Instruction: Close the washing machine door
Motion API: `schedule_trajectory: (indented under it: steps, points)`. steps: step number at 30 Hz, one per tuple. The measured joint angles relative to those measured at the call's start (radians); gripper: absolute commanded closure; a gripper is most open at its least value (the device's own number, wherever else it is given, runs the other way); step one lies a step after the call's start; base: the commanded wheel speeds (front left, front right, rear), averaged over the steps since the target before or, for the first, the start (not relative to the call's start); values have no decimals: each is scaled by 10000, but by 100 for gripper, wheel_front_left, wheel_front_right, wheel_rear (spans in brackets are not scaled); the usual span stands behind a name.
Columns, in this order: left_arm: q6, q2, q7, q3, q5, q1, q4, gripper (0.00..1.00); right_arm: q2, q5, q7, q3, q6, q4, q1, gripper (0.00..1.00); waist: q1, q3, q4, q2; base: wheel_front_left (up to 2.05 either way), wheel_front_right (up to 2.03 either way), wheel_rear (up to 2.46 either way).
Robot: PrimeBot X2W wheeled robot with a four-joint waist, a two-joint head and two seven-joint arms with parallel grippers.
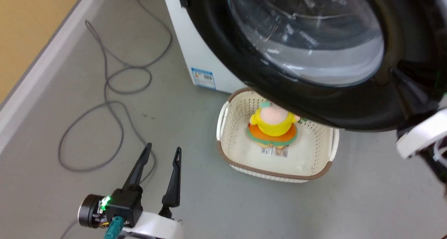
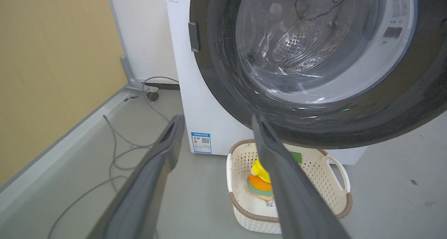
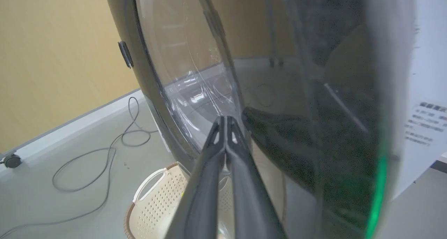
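Door [image 1: 314,92]: ajar, hanging in front of the washer [image 1: 195,57], above the basket [image 1: 223,127] with a toy [image 1: 272,124] inside. Steel drum is visible through the glass in the left wrist view.

Right hand [image 3: 226,119]: fingers pressed together, holding nothing, tips at the glossy outer face near the window's edge. Cannot confirm contact from the right wrist view.

Left hand [image 1: 163,148]: fingers spread, empty, held well above the floor [image 1: 52,197], pointing nearly level toward the washer, well apart from the door.

Step in hand (judged): push the door shut with the right hand.
- Press on the black ring, not the glass, and far from the hinge for leverage.
- A grey fitting sits on the rim's left, beside the white front; I take that as the hinge side, so push on the right portion.
- Glossy face may let closed tips skid; push square to the face and follow the arc until the latch catches.
- Basket sits below the rim; it looks clear of the swing.

Orientation: the door stands upright, outer face toward the robot, free edge swung outward. Round, so no long axis; swing axis is vertical.
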Motion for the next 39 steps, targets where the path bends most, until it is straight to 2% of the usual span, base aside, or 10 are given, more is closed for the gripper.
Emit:
schedule_trajectory:
  steps: [10, 21, 26, 32, 39]
  points:
    - [-157, -209, 0, 77, 171, -240, -94, 0, -477, 211, 391, 50, 29, 1868, -2189, 100, 0, 719, 189, 0, 0, 0, 0]
    - [-328, -347, 0, 261, 272, -411, -61, 0, -639, 245, 640, -393, 46, 3889, -4155, 100, 1, 1257, 324, 0, 0, 0, 0]
    - [-337, -514, 0, 337, 359, -531, 21, 0, -322, 313, 635, -593, 150, 4661, -4501, 100, 0, 1350, 367, 0, 0, 0, 0]
    - [-408, -593, -2, 483, 433, -530, 138, 0, -299, 318, 403, -418, 169, 5078, -4589, 100, 0, 1209, 335, 0, 0, 0, 0]
    - [-516, -671, 0, 637, 474, -496, 320, 0, -430, 593, -431, 466, 15, 4633, -3962, 100, 0, 499, 153, 0, 0, 0, 0]
